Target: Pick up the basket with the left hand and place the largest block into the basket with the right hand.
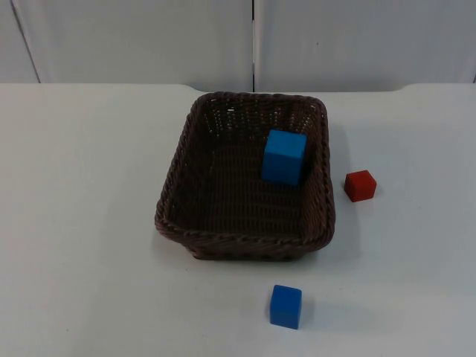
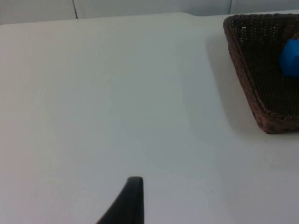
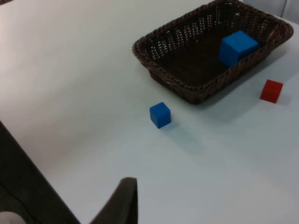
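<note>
Basket (image 1: pixel 245 223) sits flat on the white counter (image 1: pixel 82 223), mid-scene, dark brown wicker, rectangular. Large blue block (image 1: pixel 284 156) is inside it, against the right wall, toward the far end. Same block seen in the right wrist view (image 3: pixel 237 47) and partly in the left wrist view (image 2: pixel 290 58), inside the basket in both.

Small blue block (image 1: pixel 285 306) is on the counter near of the basket, apart from it. Small red block (image 1: pixel 360 185) is on the counter just right of the basket, not touching the wall.

Left pincer: one black fingertip (image 2: pixel 127 203) over bare counter, well left of the basket (image 2: pixel 254 93). Can't tell if it's wide or narrow. Holding nothing visible.

Right pincer: one black fingertip (image 3: pixel 122 203) over the counter, well apart from the small blue block (image 3: pixel 160 115), the red block (image 3: pixel 271 90) and the basket (image 3: pixel 187 86). Can't tell its opening either.

Grey partition wall (image 1: pixel 149 37) runs along the far edge of the counter.
</note>
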`<state>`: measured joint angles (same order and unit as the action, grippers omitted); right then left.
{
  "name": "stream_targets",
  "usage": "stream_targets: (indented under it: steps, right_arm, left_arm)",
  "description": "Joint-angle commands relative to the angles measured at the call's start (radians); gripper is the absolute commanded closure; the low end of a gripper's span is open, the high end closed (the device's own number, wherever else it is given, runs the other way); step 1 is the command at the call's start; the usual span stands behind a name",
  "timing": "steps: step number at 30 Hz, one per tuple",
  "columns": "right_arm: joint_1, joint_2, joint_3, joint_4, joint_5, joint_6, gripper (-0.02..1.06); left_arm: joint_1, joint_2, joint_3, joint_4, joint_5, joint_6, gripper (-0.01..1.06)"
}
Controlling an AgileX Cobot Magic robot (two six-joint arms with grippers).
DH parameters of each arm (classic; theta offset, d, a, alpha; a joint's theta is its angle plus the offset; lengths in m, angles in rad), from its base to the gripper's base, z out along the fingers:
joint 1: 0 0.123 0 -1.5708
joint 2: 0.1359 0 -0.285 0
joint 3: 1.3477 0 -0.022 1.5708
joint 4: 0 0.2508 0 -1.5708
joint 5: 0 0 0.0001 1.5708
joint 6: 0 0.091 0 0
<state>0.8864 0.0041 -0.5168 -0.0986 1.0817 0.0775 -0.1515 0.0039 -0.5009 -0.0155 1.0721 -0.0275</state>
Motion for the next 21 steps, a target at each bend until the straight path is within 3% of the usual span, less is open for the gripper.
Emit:
stream_targets:
  steps: [1,21]
  right_arm:
    - [0.005,-0.004,0.001,0.0,-0.003,0.0,-0.01]
    - [0.005,-0.004,0.001,0.0,-0.003,0.0,-0.01]
  left_arm:
    - [0.002,-0.004,0.005,-0.011,0.0,0.001,0.0]
    - [0.002,-0.004,0.005,0.0,0.0,0.001,0.0]
